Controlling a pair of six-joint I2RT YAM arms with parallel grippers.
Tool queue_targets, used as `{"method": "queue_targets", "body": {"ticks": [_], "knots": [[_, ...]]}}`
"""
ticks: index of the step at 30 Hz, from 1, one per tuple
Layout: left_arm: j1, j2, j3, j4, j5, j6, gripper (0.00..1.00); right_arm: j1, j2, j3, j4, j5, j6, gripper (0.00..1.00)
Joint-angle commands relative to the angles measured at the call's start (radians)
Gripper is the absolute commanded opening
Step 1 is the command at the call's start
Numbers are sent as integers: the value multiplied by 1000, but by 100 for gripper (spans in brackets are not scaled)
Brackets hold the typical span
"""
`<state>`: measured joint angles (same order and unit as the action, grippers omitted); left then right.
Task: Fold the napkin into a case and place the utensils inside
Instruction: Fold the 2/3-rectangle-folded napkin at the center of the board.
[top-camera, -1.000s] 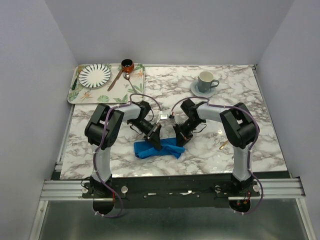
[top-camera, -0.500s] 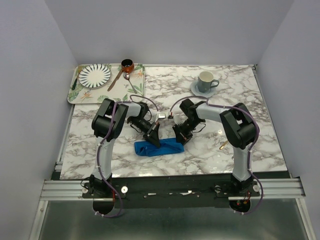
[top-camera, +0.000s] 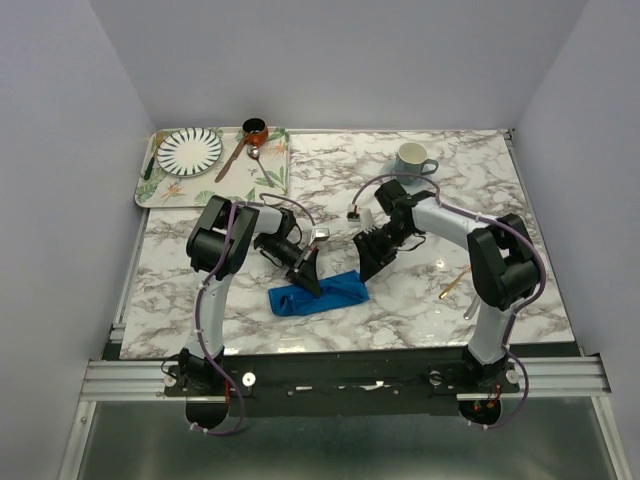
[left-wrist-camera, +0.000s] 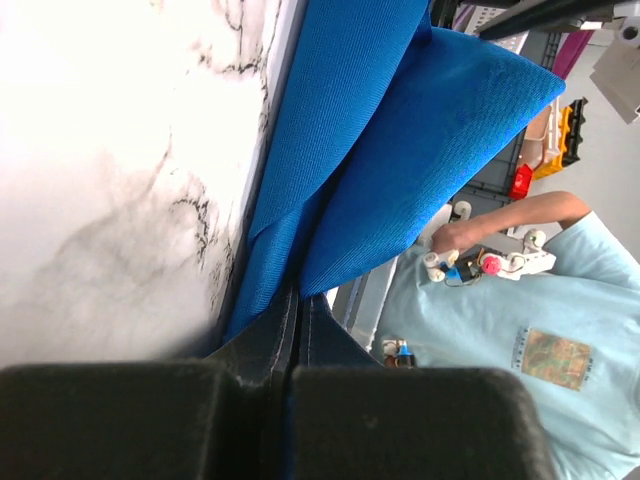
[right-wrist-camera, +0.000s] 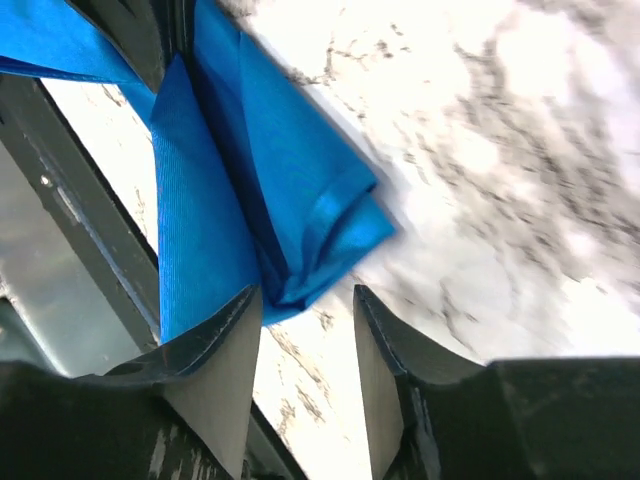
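The blue napkin (top-camera: 320, 294) lies on the marble table as a narrow, loosely folded strip, near the front middle. My left gripper (top-camera: 310, 277) is shut on its far edge; in the left wrist view the cloth (left-wrist-camera: 400, 150) runs out from between the closed fingertips (left-wrist-camera: 298, 300). My right gripper (top-camera: 372, 262) is open and empty, just off the napkin's right end; in the right wrist view the folded corner (right-wrist-camera: 300, 210) lies in front of the spread jaws (right-wrist-camera: 308, 300). A gold spoon (top-camera: 455, 282) lies at the right. The silver utensil lies beside it.
A leaf-patterned tray (top-camera: 160, 195) at the back left holds a striped plate (top-camera: 189, 149), a brown pot (top-camera: 255, 129) and a brown-handled spoon (top-camera: 240, 155). A grey cup on a saucer (top-camera: 412, 160) stands at the back right.
My right gripper has let go of the napkin's right end and drawn back to the right. The napkin has settled into a narrower strip. The left gripper still holds it.
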<state>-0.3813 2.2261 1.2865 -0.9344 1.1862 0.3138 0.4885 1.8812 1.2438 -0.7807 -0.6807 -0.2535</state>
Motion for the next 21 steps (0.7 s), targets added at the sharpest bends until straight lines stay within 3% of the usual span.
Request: {"method": "queue_targets", "body": {"ticks": [1,6,14,15,16,21], "knots": [[7,49,20,31,-73,28,0,-14,-57,8,-2,-35,-84,57],[9,66,34,28,-74,25,0,-14,-111,-27,60,-117,-139,68],[15,86,50,26,-77,25,0,5,-180,-38,90,-198,-246,75],[16,87,50,25,-79,25,0,12,-192,-41,90,-201,-277,81],[16,87,53,25,-79,27,0,21,-197,-47,93,-198,-288,85],[18,92,54,25,-73,24,0,113,-191,-73,171,-77,-294,87]]}}
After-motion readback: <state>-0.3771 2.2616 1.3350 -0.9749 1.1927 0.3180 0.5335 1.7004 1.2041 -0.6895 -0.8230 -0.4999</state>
